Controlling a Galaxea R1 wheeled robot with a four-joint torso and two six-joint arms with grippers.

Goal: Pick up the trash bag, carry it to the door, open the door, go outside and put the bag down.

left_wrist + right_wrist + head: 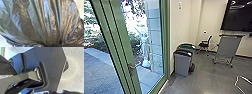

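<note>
A green-framed glass door (125, 47) with a metal lever handle (132, 67) stands at the left of the head view; whether it is ajar I cannot tell. The shiny dark trash bag (37, 22) spreads large across the left wrist view. Its folds run together tightly at my left gripper (53, 45), which is shut on the gathered plastic. In the right wrist view, a dark wrinkled surface (6, 67), likely the same bag, hangs beside the robot's body.
Past the glass lie paving (99, 67) and bushes. Right of the door frame, two wheeled bins (182, 62) stand against the wall. Farther back are an office chair (204, 45), a grey wheeled stand (229, 47) and a wall screen (239, 17). A silver metal chair frame (237, 83) loops at lower right.
</note>
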